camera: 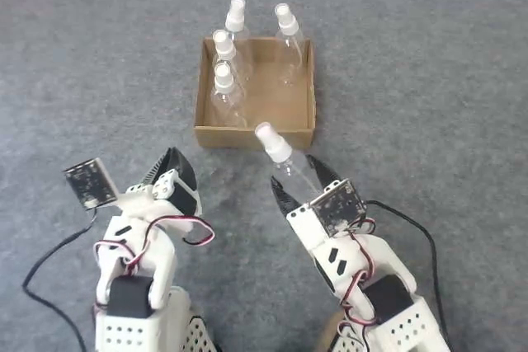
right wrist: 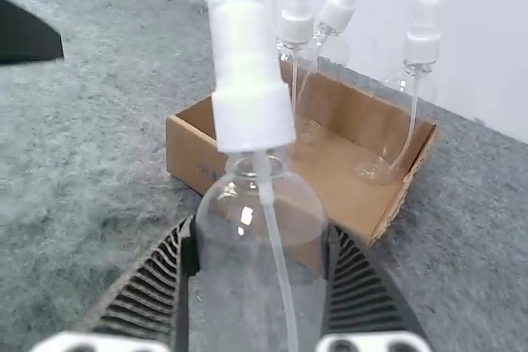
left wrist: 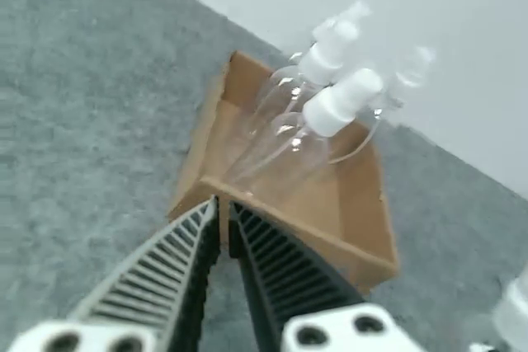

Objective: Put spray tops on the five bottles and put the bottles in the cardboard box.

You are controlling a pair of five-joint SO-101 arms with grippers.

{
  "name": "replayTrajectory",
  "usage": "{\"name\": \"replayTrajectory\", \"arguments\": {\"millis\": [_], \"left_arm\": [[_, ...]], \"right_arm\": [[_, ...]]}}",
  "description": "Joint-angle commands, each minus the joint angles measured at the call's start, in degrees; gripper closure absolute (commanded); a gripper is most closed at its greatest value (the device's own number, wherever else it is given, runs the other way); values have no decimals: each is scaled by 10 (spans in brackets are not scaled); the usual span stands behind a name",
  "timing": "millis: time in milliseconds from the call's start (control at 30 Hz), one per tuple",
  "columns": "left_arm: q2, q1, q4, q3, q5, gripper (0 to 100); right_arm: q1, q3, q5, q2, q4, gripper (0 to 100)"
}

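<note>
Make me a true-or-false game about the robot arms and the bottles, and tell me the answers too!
1. Four bottles stand in the cardboard box. True.
2. The right gripper holds a fifth bottle with a spray top on. True.
3. The left gripper holds a spray top. False: it is shut with nothing in it.
4. The fifth bottle is already in the box. False: it is outside, on the arms' side of the box.
5. One bottle in the box has no top. False: all four have white tops.
</note>
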Motion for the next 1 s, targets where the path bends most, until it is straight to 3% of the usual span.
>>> {"name": "replayTrajectory", "arguments": {"millis": [0, 300, 600, 967], "left_arm": [[-12, -25, -3, 0, 1, 987], [-12, -84, -34, 4, 1, 987], [-12, -91, -34, 4, 1, 987], [-12, -91, -34, 4, 1, 987]], "right_arm": [[7, -5, -11, -15, -15, 991], [7, -23, -10, -14, -29, 989], [4, -25, -10, -14, -211, 990], [6, -58, -10, -9, -313, 991]]}}
